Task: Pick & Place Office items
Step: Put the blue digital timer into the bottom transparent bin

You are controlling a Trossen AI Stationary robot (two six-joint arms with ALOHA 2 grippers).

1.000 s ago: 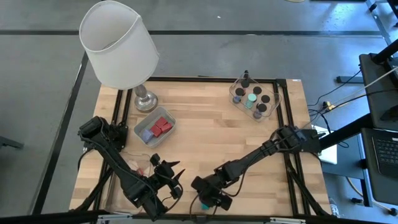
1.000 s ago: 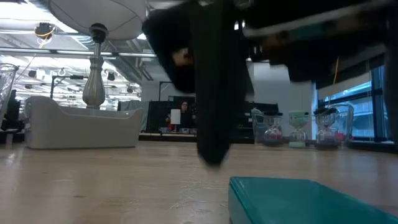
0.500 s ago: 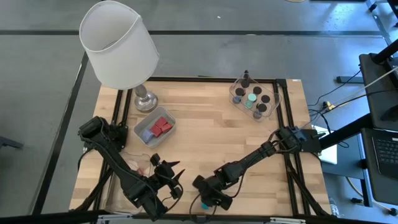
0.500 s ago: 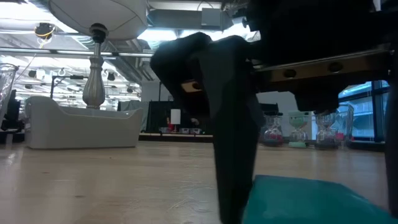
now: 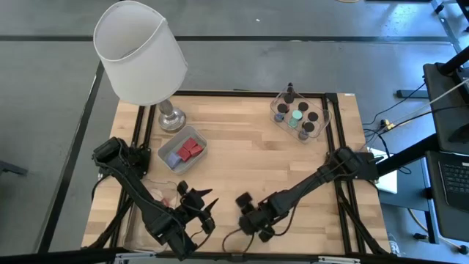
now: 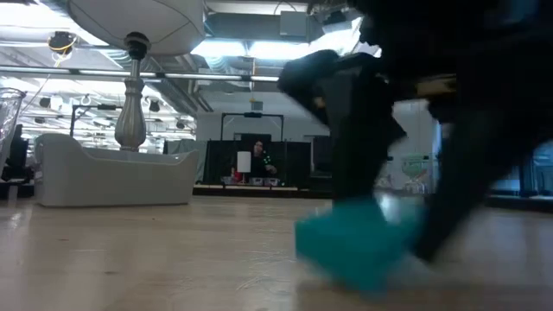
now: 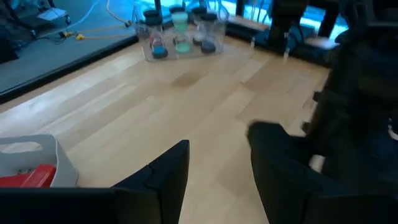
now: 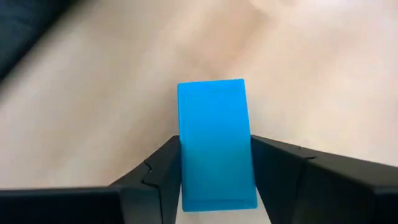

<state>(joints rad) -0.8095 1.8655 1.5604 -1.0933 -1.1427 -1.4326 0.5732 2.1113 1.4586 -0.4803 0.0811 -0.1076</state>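
- Wooden table (image 5: 242,161), near edge: a blue block (image 8: 216,143) sits clamped between the right gripper's (image 5: 253,220) fingers (image 8: 155,171).
- Left gripper (image 5: 199,209) waits just beside it, fingers spread.
- Red blocks (image 5: 189,149) lie in a tray (image 5: 170,154); sand timers fill another, well apart.

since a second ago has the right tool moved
Yes. In the high view the right tool, shut on the blue block, has shifted a little inward from the table's near edge.

A robotics lab or workshop: the pale wooden butcher-block table (image 5: 242,158) in a black metal frame (image 5: 242,94) stands on grey concrete floor (image 5: 293,66), cables (image 5: 399,121) at three o'clock, and overhead ceiling pipes (image 6: 207,76) run beyond.
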